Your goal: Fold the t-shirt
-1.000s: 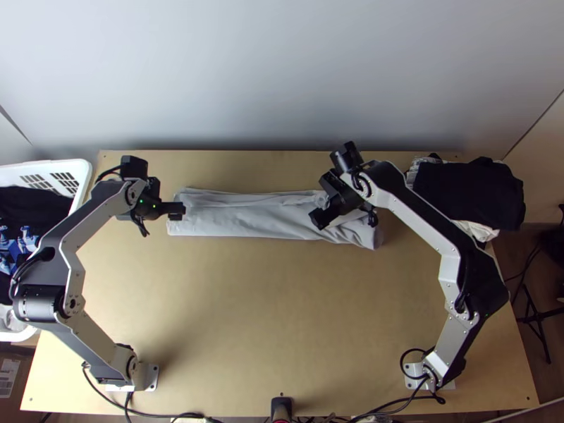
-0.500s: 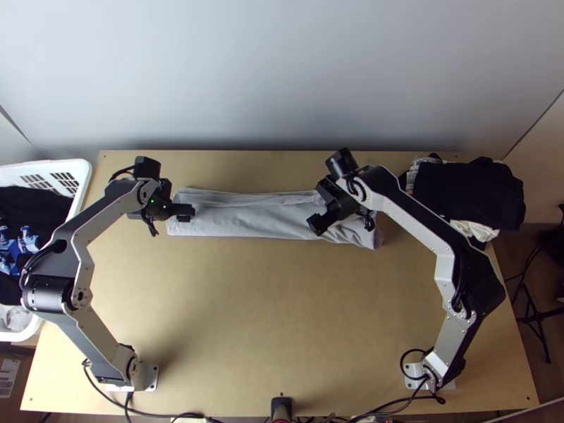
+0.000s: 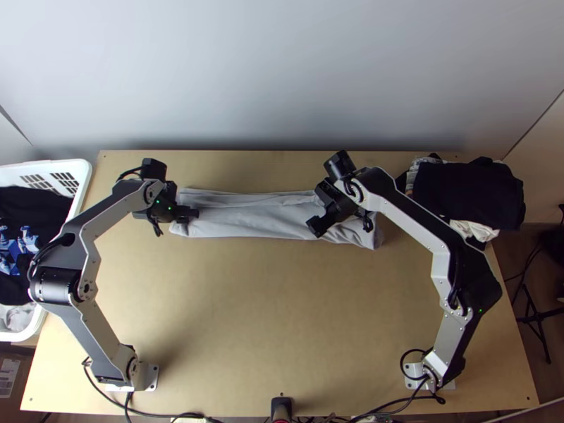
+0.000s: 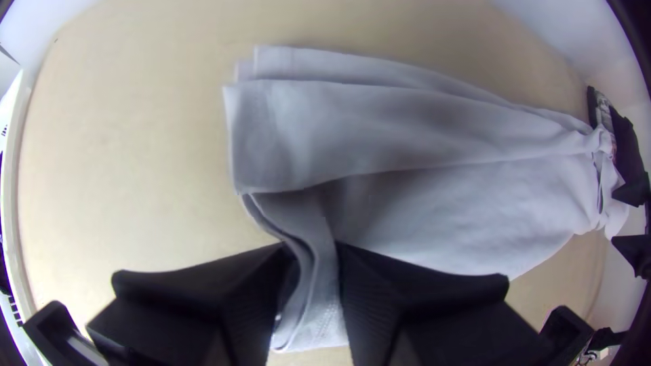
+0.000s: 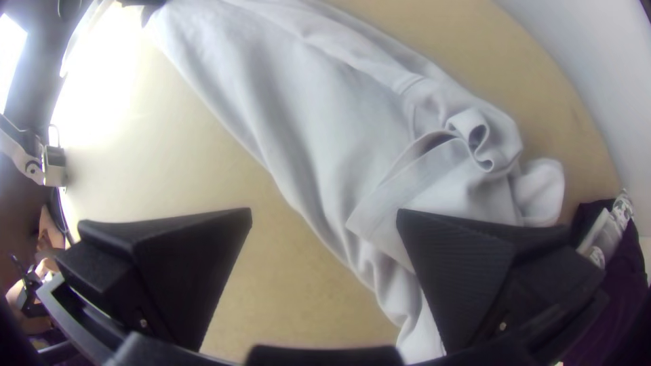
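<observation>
The left pincer (image 4: 312,278) is clamped on one end of the shirt (image 4: 413,129), probably to carry it inward, and the folded strip runs from it to beneath the right pincer (image 5: 325,220), parted, perhaps to take the rumpled end.

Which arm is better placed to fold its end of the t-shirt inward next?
Probably the left: the left gripper has the grey t-shirt pinched at one end, while the right gripper stands open at the other.
</observation>
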Controlling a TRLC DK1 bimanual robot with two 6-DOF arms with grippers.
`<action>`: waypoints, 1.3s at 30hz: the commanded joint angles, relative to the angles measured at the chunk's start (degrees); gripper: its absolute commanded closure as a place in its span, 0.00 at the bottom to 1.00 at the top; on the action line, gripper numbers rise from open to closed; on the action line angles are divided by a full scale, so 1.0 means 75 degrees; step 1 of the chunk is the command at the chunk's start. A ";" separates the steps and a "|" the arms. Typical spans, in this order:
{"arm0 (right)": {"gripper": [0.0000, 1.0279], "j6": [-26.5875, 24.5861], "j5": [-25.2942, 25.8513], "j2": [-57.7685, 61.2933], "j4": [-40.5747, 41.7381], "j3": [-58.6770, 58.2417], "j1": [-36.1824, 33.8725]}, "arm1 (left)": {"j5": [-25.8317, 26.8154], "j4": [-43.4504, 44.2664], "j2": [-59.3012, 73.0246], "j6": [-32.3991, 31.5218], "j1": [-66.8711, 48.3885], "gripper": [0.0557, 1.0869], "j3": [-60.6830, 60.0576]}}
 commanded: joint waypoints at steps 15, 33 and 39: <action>0.03 0.0007 0.0036 0.0882 0.0398 -0.0206 -0.0414 | 0.0814 -0.1297 -0.1448 -0.0468 -0.0566 0.97 0.1662; 0.03 0.0534 0.0013 -0.0876 0.0492 -0.0299 -0.0906 | 0.1739 -0.1004 -0.1600 -0.0890 -0.2160 0.97 0.2974; 0.03 0.0534 -0.0233 -0.2176 0.0351 -0.0768 -0.1668 | 0.1845 -0.0218 -0.1378 -0.1218 -0.2804 0.97 0.3033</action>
